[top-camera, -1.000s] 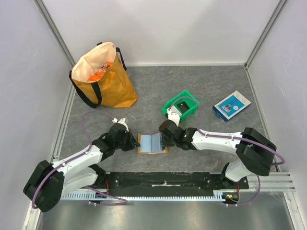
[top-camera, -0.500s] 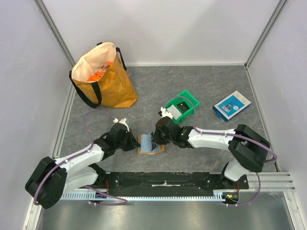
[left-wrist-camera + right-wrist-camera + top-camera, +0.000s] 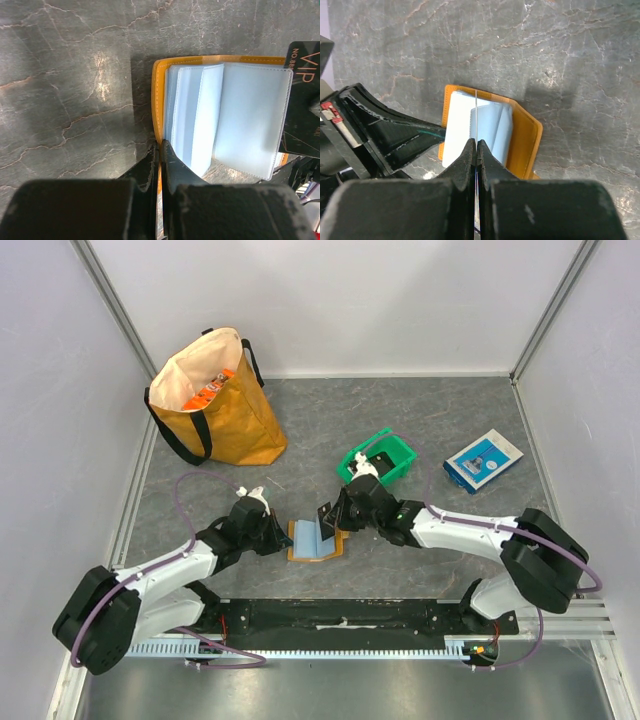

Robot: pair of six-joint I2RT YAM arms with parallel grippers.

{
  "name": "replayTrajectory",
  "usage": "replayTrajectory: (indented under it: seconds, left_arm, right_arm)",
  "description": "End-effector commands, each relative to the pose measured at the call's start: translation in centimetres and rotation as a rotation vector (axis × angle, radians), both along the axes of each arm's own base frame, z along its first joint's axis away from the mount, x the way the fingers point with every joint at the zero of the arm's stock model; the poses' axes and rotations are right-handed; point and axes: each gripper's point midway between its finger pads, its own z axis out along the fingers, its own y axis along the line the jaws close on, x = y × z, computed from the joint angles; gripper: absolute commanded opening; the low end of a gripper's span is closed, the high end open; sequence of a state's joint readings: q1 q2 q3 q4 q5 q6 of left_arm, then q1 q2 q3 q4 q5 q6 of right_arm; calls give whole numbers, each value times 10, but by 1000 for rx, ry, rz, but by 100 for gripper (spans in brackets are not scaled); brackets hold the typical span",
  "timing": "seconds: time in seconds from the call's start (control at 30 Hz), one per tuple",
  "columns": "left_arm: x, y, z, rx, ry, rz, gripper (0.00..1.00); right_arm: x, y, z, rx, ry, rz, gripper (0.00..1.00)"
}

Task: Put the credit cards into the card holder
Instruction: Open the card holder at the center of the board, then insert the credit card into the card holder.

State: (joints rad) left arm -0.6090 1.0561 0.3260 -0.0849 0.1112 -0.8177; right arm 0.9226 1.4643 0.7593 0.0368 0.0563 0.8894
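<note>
Top external view: one orange card holder (image 3: pixel 314 541) lies open on the grey tabletop (image 3: pixel 330 420), close to the near edge and just beyond the black rail (image 3: pixel 340 615) that carries the arms. The left gripper (image 3: pixel 279 537) comes in from the left. The right gripper (image 3: pixel 330 522) comes in from the right, over the holder's far right corner.

From the left wrist, the left gripper (image 3: pixel 160 148) is pinched tight on the holder's orange border (image 3: pixel 157 100). The light blue clear sleeves (image 3: pixel 235 115) fan up to the right; I cannot count them for sure. One black card (image 3: pixel 303 100) printed "VIP" stands at the right edge of the sleeves.

From the right wrist, the right gripper (image 3: pixel 476 146) is closed on that card, which shows only as a thin pale line (image 3: pixel 476 112) running out from the fingers over the sleeves. The holder's (image 3: pixel 525 140) right flap lies flat and uncovered.

I count one card in the right gripper, one holder, one orange-yellow tote bag (image 3: pixel 225 410) at the far left near the wall, one green bin (image 3: pixel 385 462) with more cards in it just beyond the right arm, and one blue-and-white box (image 3: pixel 483 460) well off to the right. Grey tabletop runs from the holder to the bag and along the far wall.
</note>
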Motion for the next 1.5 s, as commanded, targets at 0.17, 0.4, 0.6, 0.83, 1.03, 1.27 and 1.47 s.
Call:
replayTrajectory:
  seconds: [0.17, 0.4, 0.6, 0.83, 1.03, 1.27, 1.47]
  left_arm:
    - [3, -2, -1, 6, -28, -30, 2]
    - [3, -3, 1, 5, -31, -31, 2]
    - [1, 1, -4, 15, -21, -12, 2]
    - [-1, 4, -14, 32, 5, 0, 2]
    - [-4, 4, -19, 20, 13, 1, 2]
    - [-4, 4, -19, 17, 16, 4, 2]
    - [-3, 4, -18, 19, 14, 8, 2]
  right_arm:
    - [-8, 26, 19, 188, 14, 61, 0]
    - [-13, 22, -19, 73, 98, 71, 0]
    - [-10, -7, -27, 20, 55, -26, 0]
    - [-12, -7, -40, 129, 72, -90, 0]
    - [-11, 1, -39, 239, 56, -97, 0]
    - [-13, 5, -42, 277, 67, -94, 0]
    - [-17, 12, -42, 340, 73, -88, 0]
